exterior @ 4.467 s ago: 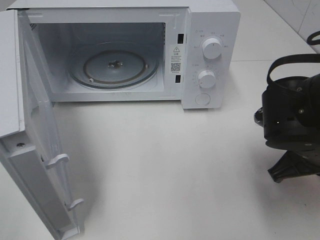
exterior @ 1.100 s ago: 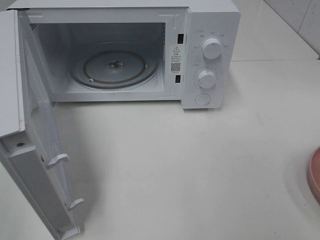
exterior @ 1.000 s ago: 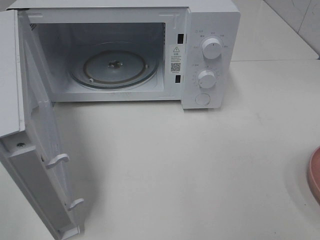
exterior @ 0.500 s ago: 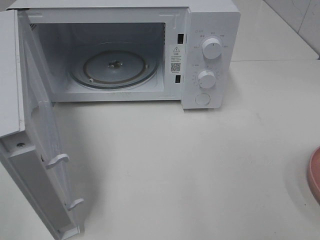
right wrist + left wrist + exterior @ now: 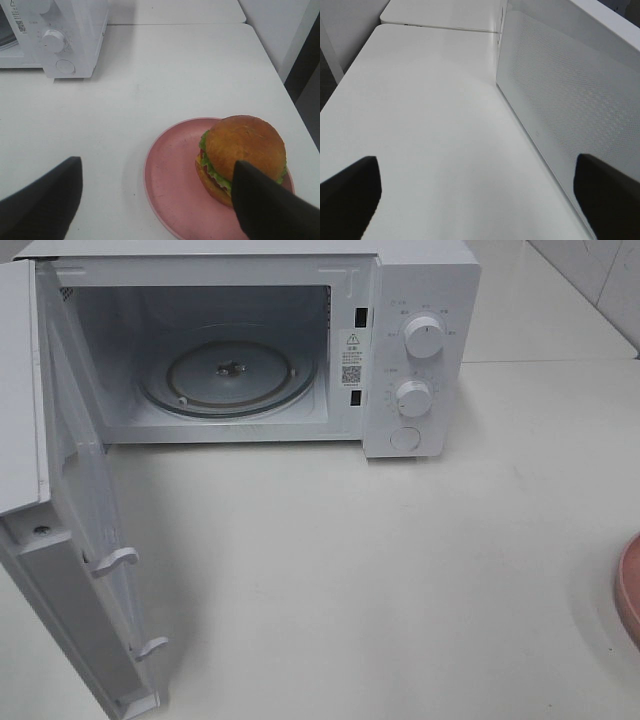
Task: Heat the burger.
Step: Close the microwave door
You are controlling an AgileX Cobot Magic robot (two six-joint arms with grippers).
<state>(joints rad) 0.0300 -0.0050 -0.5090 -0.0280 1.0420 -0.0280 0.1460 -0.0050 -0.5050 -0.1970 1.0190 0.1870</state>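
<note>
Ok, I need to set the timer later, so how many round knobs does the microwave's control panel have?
2. The upper knob sits near the top of the microwave panel; the lower knob sits below it, above a flat round button. None seem hidden.

A smooth white tabletop [image 5: 425, 135] fills most of the left wrist camera's picture, bare and softly lit. Beside it stands a white panel [image 5: 565, 105], upright on the tabletop, its face covered in a fine grid of tiny dots; it looks like the outside of the microwave's open door. A seam crosses the tabletop at the far end, where a second white surface [image 5: 445, 12] adjoins it. The two dark tips of the left gripper [image 5: 480, 192] show at the near corners of the picture, one finger [image 5: 350, 195] over the tabletop, the other by the panel's base. The jaws stand wide apart with nothing between them.
</note>
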